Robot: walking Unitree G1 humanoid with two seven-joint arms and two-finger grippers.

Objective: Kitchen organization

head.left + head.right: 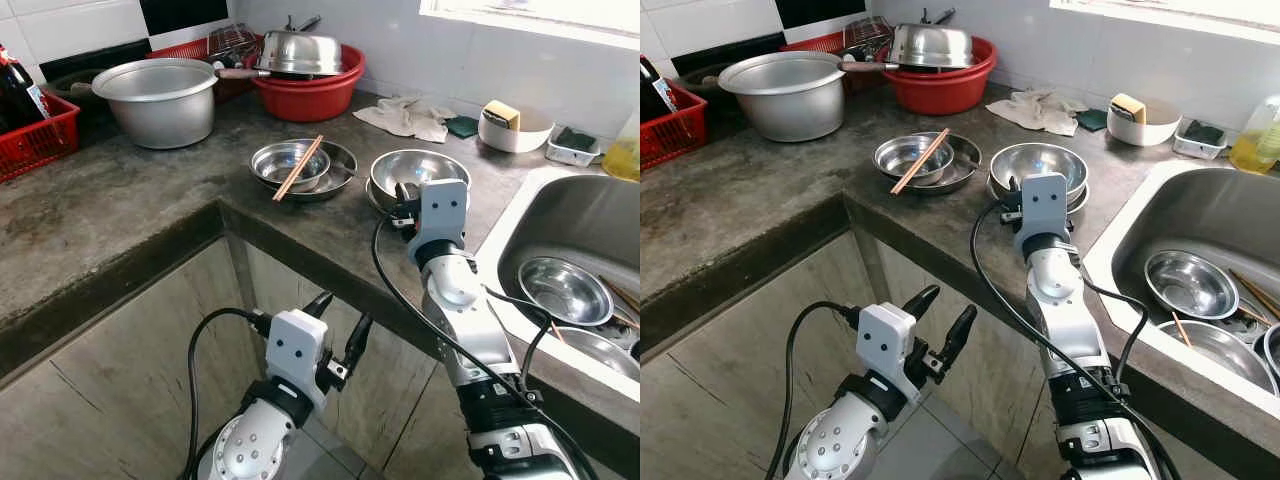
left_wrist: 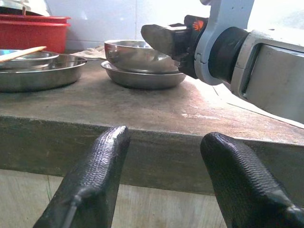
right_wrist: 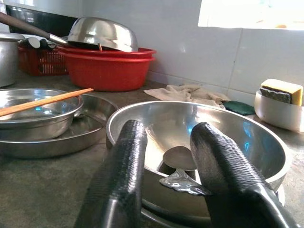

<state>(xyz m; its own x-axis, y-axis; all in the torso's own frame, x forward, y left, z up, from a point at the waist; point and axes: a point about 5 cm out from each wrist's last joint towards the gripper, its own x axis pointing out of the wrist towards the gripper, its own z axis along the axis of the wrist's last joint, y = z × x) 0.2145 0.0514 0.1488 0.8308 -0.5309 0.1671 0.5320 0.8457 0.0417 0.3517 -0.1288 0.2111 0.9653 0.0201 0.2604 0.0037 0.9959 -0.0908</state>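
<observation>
Left: left pincer (image 1: 340,335) released, fingers spread, held level in front of counter (image 1: 120,200) edge, idle. Middle: shallow steel dish with chopsticks (image 1: 299,167) across it, on counter. Right of that: steel bowl (image 1: 420,170) stacked on plate, spoon (image 3: 179,161) lying inside. Right pincer (image 3: 166,156) released, fingers parted, tips at bowl's near rim, spoon just beyond and between them. Likely step: grasping bowl rim or spoon. Do well: advance slowly, straddle rim squarely, close firmly; steel slippery, bowl may skid on plate. Far right: sink (image 1: 560,215) holding more bowls.
</observation>
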